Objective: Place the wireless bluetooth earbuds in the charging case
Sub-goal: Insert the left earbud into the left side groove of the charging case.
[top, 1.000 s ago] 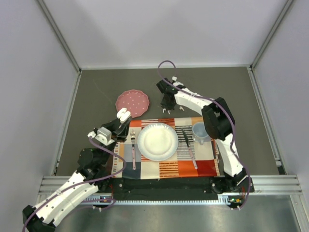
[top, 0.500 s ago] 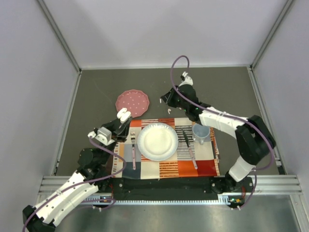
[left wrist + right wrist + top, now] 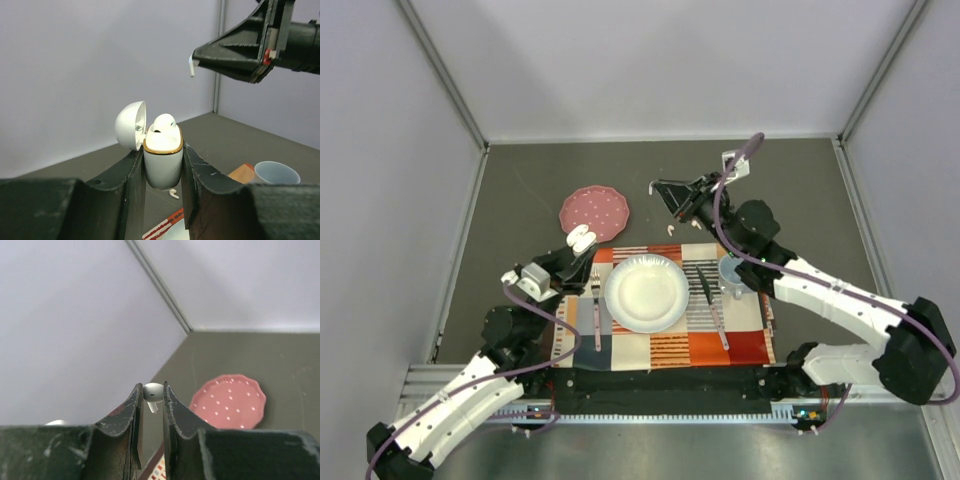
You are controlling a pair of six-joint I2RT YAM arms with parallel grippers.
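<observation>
Midway: left gripper (image 3: 163,175) clamps charging case (image 3: 162,162), lid open, seated earbud (image 3: 164,123) already inside. Right gripper (image 3: 152,397) pinches second white earbud (image 3: 153,391) aloft, well apart from case. Its insertion not yet done; two loose earbuds lie on table (image 3: 520,190).

Quick headcount from my end. I make out four earbuds (image 3: 153,392): that one in my right tool (image 3: 150,390), a second earbud (image 3: 164,123) sitting in the case, and two more earbuds (image 3: 670,229) loose towards the far edge of the desk (image 3: 520,190). One charging case (image 3: 162,167). Two plates: one white plate (image 3: 646,292) and one pink dotted plate (image 3: 594,211). One cup (image 3: 734,272). Two bits of cutlery: a fork (image 3: 596,312) and one utensil (image 3: 712,305) I can't name for sure. One striped placemat (image 3: 665,350). And two tools, counting my left tool (image 3: 162,152).
</observation>
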